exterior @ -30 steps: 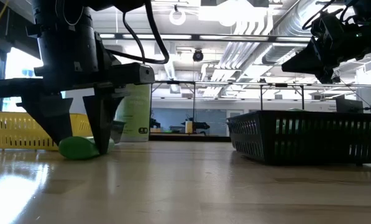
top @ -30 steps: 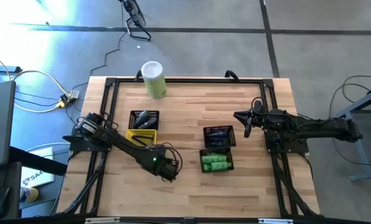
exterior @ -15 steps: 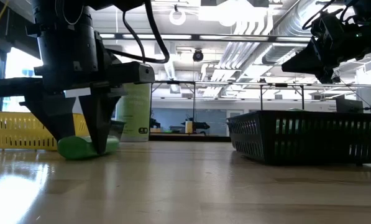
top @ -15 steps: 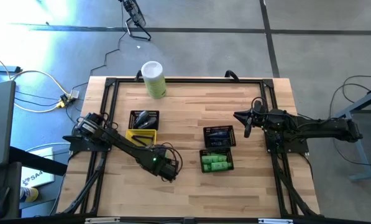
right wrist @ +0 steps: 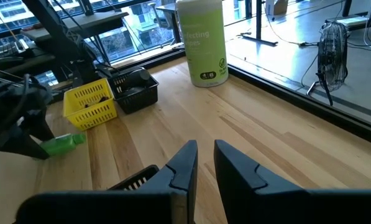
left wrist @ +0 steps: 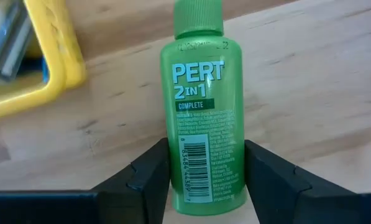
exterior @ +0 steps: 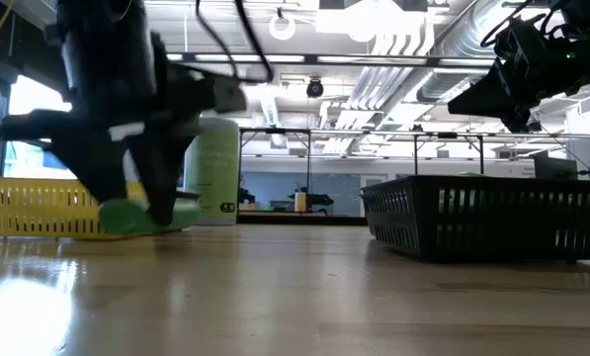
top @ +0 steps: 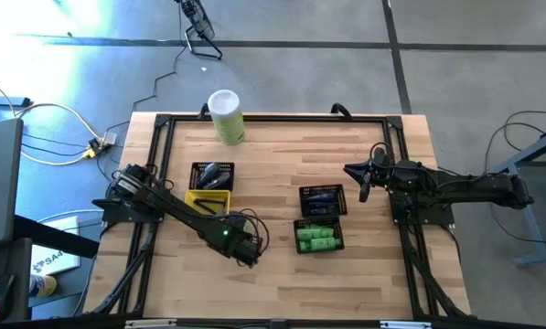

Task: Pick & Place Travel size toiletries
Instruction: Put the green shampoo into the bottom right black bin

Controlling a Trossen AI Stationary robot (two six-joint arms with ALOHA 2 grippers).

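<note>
The left hand (left wrist: 205, 186) is squeezed shut on the green bottle (left wrist: 201, 106) low on the tabletop (top: 282, 155), lower centre of the high view, and that smooth round bottle might slip out if lifted fast.

In your high view the canister (top: 226, 115) stands at the upper left of the table (top: 282, 274). Below it lies a basket (top: 212, 175), with the tray (top: 207, 201) touching its lower edge. Right of centre sit two more baskets (top: 322, 200), one above the other. The left gripper (top: 246, 248) lies at lower centre, just below the tray, its fingers on either side of a bottle (left wrist: 202, 118). The right gripper (top: 355, 172) lies upper right, beside the baskets.
</note>
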